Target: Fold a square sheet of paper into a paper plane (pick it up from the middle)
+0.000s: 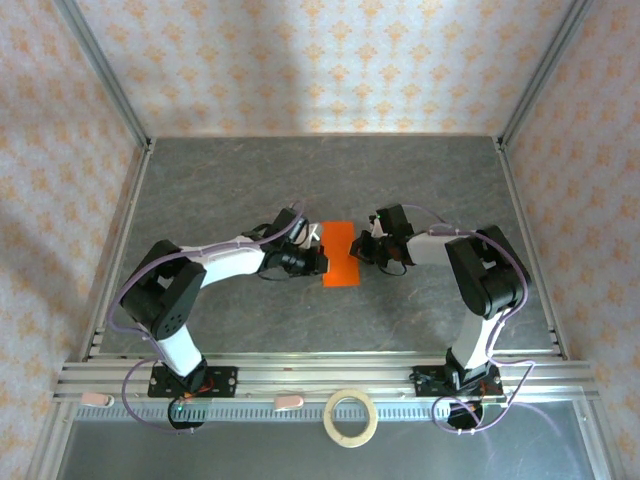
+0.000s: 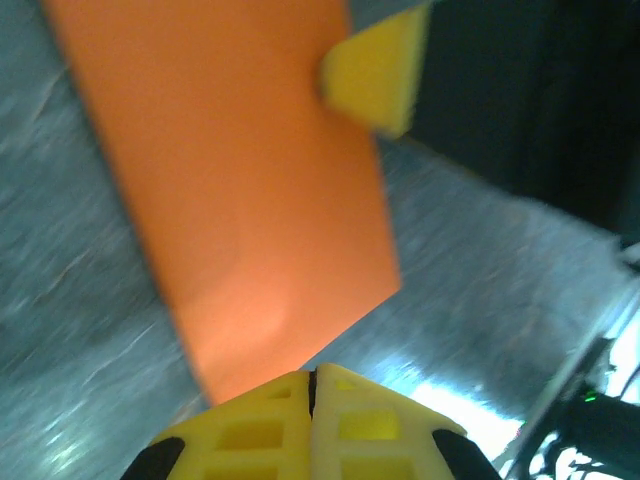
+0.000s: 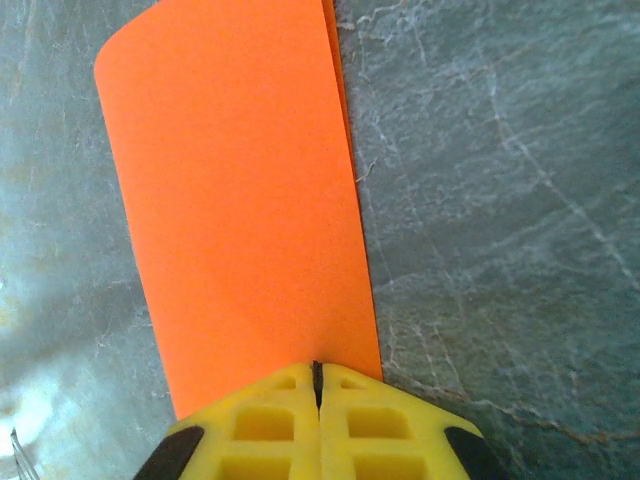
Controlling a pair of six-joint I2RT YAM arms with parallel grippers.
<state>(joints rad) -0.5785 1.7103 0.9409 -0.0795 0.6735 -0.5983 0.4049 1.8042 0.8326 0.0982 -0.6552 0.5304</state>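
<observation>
Left pincer [image 2: 312,395] and right pincer [image 3: 317,385] are each closed tight with apparently nothing between the jaws, tips set at opposite edges of the orange paper [image 3: 240,200], which lies doubled flat on the counter [image 3: 500,200]: light, limp, slippery, easily creased, likely best pinched at a lifted edge.

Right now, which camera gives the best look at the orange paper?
The right wrist view: the orange paper is close and sharp, and its doubled edge is visible. The top view shows it as a small rectangle. The left wrist view shows it blurred.
</observation>
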